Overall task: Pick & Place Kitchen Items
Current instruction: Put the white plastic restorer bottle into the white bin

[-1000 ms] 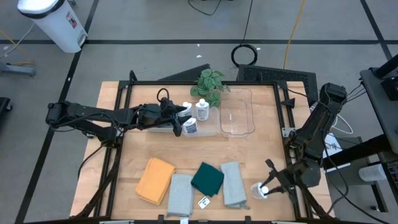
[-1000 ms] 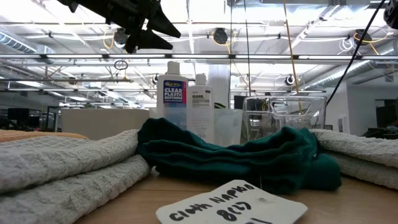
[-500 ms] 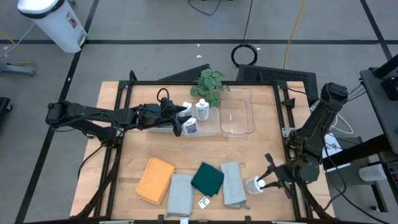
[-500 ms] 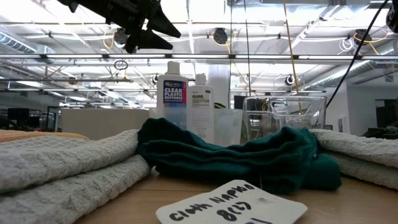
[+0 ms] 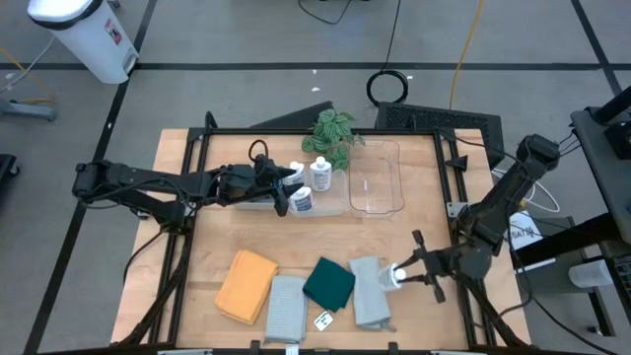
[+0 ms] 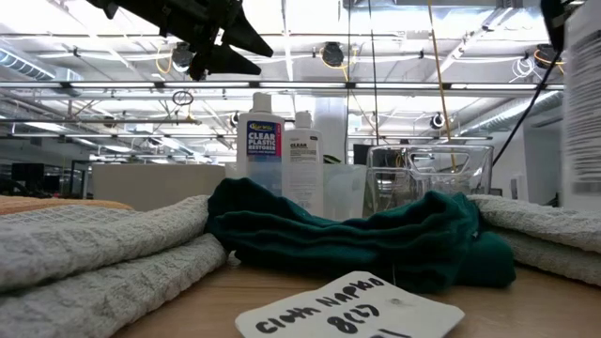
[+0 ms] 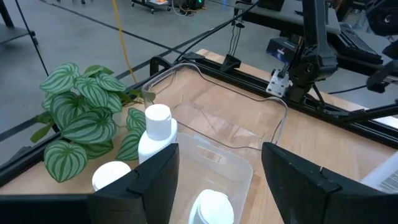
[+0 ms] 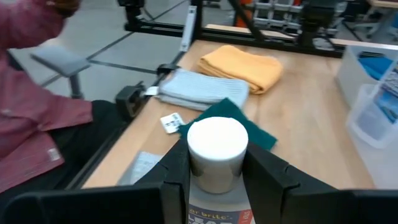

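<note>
My right gripper (image 5: 396, 277) is shut on a small white squeeze bottle (image 8: 217, 146) near the table's front right, beside a folded grey-blue cloth (image 5: 370, 293). The same bottle (image 6: 582, 103) shows at the low view's right edge. My left gripper (image 5: 286, 192) hangs open over a clear bin (image 7: 214, 163), nothing between its fingers. That bin holds white bottles (image 7: 155, 134). A dark green cloth (image 5: 328, 283), a second grey-blue cloth (image 5: 286, 308) and an orange cloth (image 5: 246, 286) lie flat along the front. My right gripper pinches the bottle's upper body just below the white cap (image 8: 217, 186) between its two fingers (image 8: 177, 174). The fingers come nearly level from the table's right side. The bottle stands upright in the hold, cap up, lifted off the table.
A second clear bin (image 5: 375, 177) stands at the back middle, next to a green leafy plant (image 5: 330, 133). A white label card (image 5: 323, 320) lies at the front edge. A person in a red sleeve (image 8: 31, 93) is beyond the table's front edge.
My right gripper has swung toward the table's left and a little away from the near edge, carrying the white bottle upright from the front right corner to the edge of the right grey-blue cloth. It has turned somewhat as it went.
</note>
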